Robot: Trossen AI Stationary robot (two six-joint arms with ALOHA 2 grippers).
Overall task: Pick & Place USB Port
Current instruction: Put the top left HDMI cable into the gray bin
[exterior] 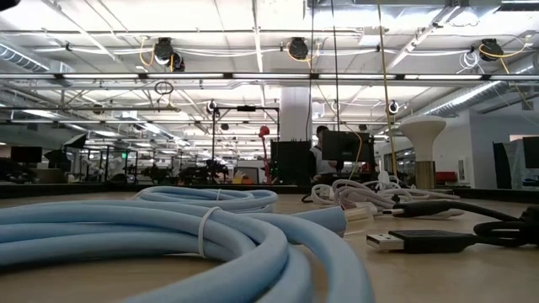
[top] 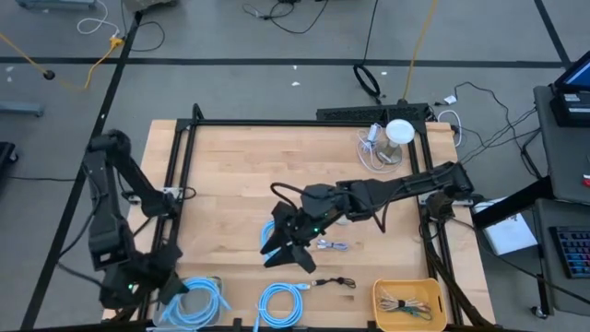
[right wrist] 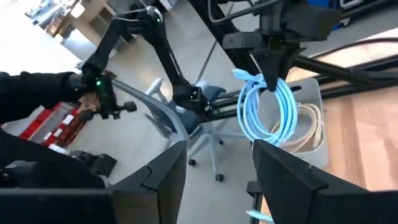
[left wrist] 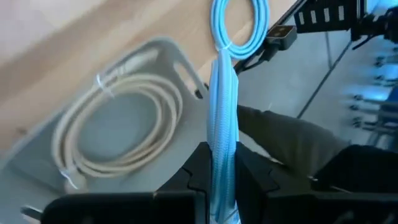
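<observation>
A short white USB cable (top: 332, 245) lies on the wooden bench (top: 230, 175) just below the middle of the high view, right beside the right gripper (top: 288, 247). In the right wrist view that gripper's two dark fingers (right wrist: 163, 180) stand apart with nothing between them.

A black USB cable (top: 335, 281) lies a little lower, between a coiled blue cable (top: 280, 304) at the bottom centre and a yellow tray (top: 407, 303) of cables at the lower right. In the low view the black plug (exterior: 421, 241) rests on the wood at the right, with the blue coil (exterior: 168, 244) filling the left foreground.

The left gripper (top: 166, 286) sits at the lower left of the high view, above a grey tray (left wrist: 155, 56) that holds a coiled white cable (left wrist: 118, 124). Its fingers (left wrist: 255, 180) are closed on a blue cable (left wrist: 222, 124), and a blue coil hangs from it in the right wrist view.

At the upper right of the bench stands a white round object (top: 398, 134) beside a tangle of white cable (top: 375, 148).
</observation>
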